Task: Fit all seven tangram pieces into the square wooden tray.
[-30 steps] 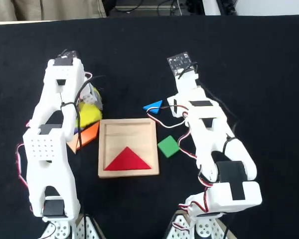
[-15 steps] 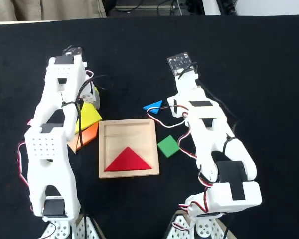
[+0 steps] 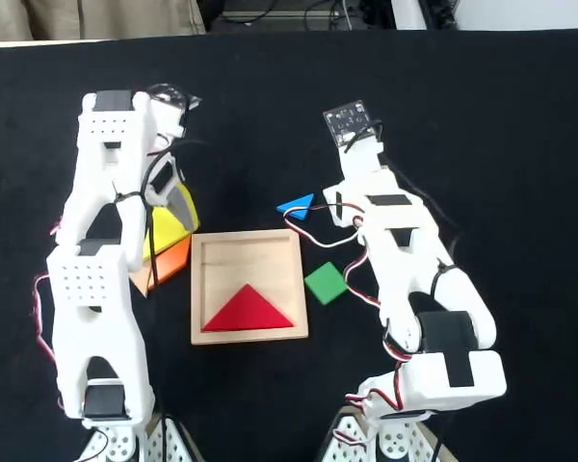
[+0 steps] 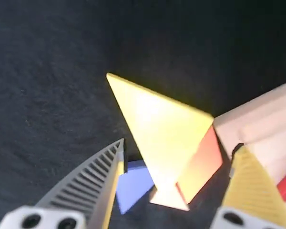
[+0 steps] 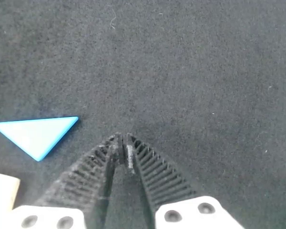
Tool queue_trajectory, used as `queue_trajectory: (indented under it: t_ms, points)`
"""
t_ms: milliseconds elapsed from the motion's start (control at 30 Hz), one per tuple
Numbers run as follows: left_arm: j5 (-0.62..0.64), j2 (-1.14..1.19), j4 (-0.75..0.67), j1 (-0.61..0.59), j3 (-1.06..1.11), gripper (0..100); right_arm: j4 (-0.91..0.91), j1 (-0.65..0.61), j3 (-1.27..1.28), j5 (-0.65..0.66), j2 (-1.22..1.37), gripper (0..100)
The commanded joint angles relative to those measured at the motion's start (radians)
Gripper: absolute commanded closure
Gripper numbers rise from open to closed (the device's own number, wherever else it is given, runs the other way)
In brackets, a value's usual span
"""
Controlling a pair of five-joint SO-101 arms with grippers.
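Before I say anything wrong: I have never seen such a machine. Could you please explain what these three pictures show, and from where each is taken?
These are two small white robot arms at a black table. One picture looks down from above; the other two come from a camera on each arm's wrist. In the middle lies a square wooden tray with a red triangle inside. Beside it lie a green square, a blue triangle, and a yellow triangle next to an orange piece. The left gripper is open above the yellow triangle and holds nothing. The right gripper is shut and empty, near the blue triangle.
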Motion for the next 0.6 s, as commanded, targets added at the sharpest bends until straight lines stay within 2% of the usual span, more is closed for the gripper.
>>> queue_trajectory:
  t_ms: [0,267,567]
  points:
    - [-0.118,-0.012,0.008,-0.041,-0.056,65,-0.003,-0.015,-0.041,0.008,-0.008,98.7]
    - [-0.048,-0.008,-0.091,-0.013,0.093,68,-0.003,-0.015,-0.041,0.008,-0.008,98.7]
    - [-0.003,0.006,-0.158,0.004,0.104,67,-0.003,-0.015,-0.039,0.008,-0.008,98.7]
